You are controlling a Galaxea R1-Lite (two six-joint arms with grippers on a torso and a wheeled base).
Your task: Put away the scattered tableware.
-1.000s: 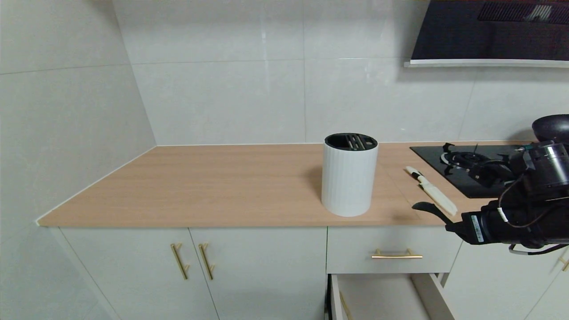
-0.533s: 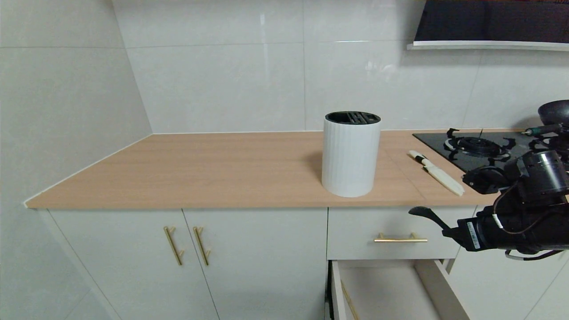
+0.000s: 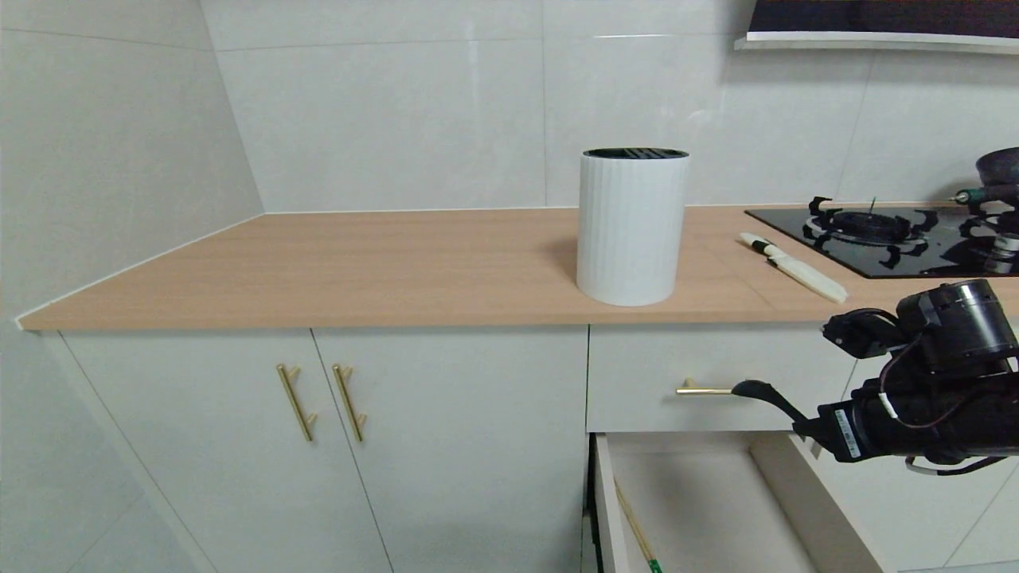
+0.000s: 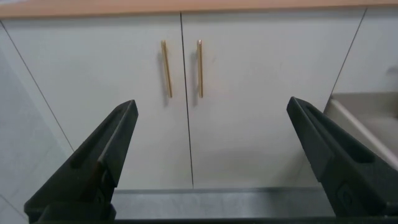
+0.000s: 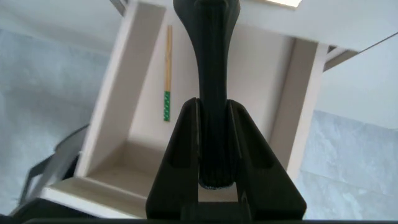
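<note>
**Kitchen corner, one utensil in hand, knife out on the worktop**

So the setting: a long wood-look worktop (image 3: 358,263) running into a corner, with pale glossy tiled walls (image 3: 382,119) behind it and on my left. Off to the right there's a black gas hob (image 3: 892,239) set into the surface, the edge of an extractor hood (image 3: 876,24) above it, and a dark pan (image 3: 999,167) at the far end.

A tall white ribbed holder (image 3: 631,231) with a black slotted top stands upright on the worktop. Between it and the hob lies a knife (image 3: 792,267), cream coloured with a dark band near the handle, flat on the surface and apart from both.

Below are white cupboard doors (image 3: 199,446) with gold bar handles, then a closed drawer (image 3: 637,374), and under that an open drawer (image 3: 804,509). A single chopstick (image 5: 167,71) with a green end lies inside, along one side wall.

My right gripper (image 5: 212,109) hangs in front of the drawers, over the open one, jaws clamped on the black handle of a utensil (image 3: 760,391). The utensil's broad, spoon-like end sits right in front of the closed drawer's gold pull.

My left gripper (image 4: 211,107) is low, facing the cupboard doors, jaws spread wide with nothing in them.
</note>
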